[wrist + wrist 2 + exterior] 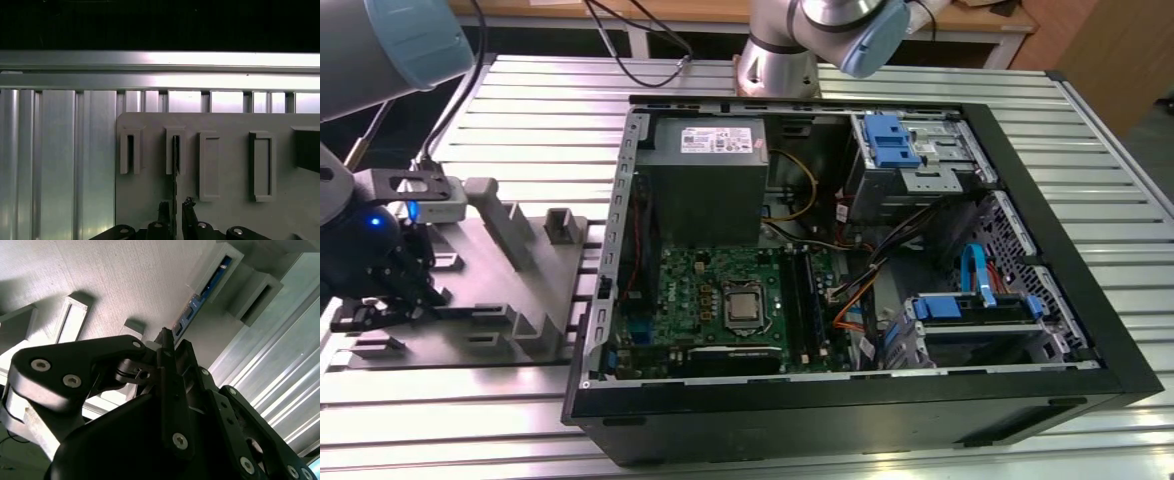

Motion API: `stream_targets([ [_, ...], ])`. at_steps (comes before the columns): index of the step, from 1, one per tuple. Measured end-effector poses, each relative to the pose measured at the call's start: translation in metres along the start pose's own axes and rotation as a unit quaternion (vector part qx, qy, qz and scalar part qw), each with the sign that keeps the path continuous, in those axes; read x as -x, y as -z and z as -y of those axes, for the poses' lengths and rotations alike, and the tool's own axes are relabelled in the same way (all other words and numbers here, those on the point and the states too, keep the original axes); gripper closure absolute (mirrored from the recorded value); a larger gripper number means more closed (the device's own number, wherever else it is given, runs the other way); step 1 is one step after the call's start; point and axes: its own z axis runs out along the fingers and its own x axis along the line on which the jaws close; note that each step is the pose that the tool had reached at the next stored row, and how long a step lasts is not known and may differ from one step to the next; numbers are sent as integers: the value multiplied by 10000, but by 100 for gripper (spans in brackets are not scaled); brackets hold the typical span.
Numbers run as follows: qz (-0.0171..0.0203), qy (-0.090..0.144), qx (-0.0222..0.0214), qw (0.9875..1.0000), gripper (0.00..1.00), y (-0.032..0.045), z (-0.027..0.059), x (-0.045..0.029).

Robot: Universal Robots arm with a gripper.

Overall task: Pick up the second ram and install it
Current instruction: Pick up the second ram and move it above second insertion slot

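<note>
At the exterior view's left, you find the gripper [374, 305] low over the grey tray [507, 305], which lies on the slatted metal table [547, 130]. The second ram [175, 155] is a thin, long, dark stick. In the first wrist view you see it edge-on, as a narrow black line. In the second wrist view the second ram [197, 302] shows blue patches along its side. It stands on its long edge in one of the tray's upright slot blocks [169, 150], and its near end reaches into the middle of the gripper [175, 206]. Whether the gripper presses on the stick or is a little spread around it, you cannot tell.

Just beside the tray, toward the exterior view's right, the open computer case [854, 395] lies on the same table. Inside it you see the green motherboard [680, 290] with the processor socket [744, 305], a grey power supply [707, 150], orange and black cables [847, 300], and, further right, blue drive brackets [887, 140].
</note>
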Motion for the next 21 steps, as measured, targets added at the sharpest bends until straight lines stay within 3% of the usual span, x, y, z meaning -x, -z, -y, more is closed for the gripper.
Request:
stream_targets([
  [3, 0, 0, 0, 10000, 77, 0, 2, 0],
  [4, 0, 0, 0, 10000, 84, 0, 2, 0],
  [10, 0, 0, 0, 10000, 84, 0, 8, 0],
  [11, 0, 0, 0, 10000, 89, 0, 12, 0],
  [21, 0, 0, 0, 10000, 89, 0, 17, 0],
])
